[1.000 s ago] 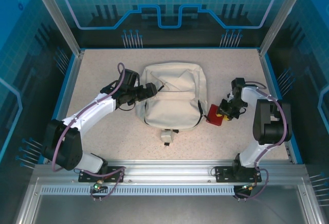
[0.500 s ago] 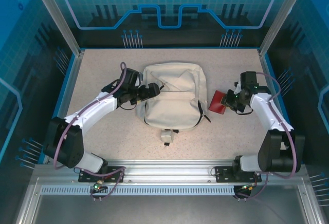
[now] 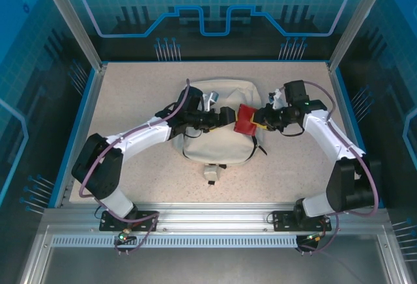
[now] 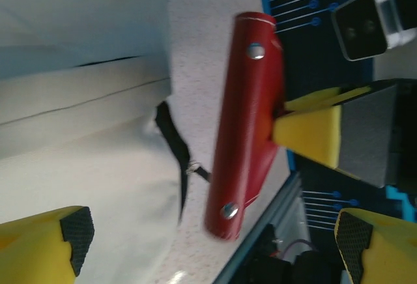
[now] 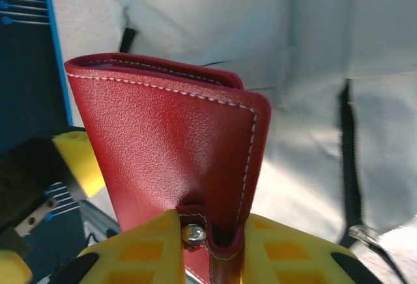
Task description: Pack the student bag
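Red leather is what the right pincer (image 3: pixel 259 120) is clamped on: a folded wallet (image 5: pixel 169 147) with pale stitching. It is gripped at one edge beside a metal snap (image 5: pixel 193 233), and the rest stands out past the yellow fingers (image 5: pixel 137 251). The wallet hangs over the right upper edge of the student bag (image 3: pixel 218 144); whether it touches the fabric cannot be told. Facing it from the other side, the left pincer (image 3: pixel 225 116) has its jaws wide apart and holds nothing, poised above the bag's upper middle. The cream bag lies flat at the centre of the speckled counter (image 3: pixel 130 88), between the two arms. A thin dark strap (image 4: pixel 172 141) runs along its right side, and a small white tag (image 3: pixel 211 174) sits at its near edge.
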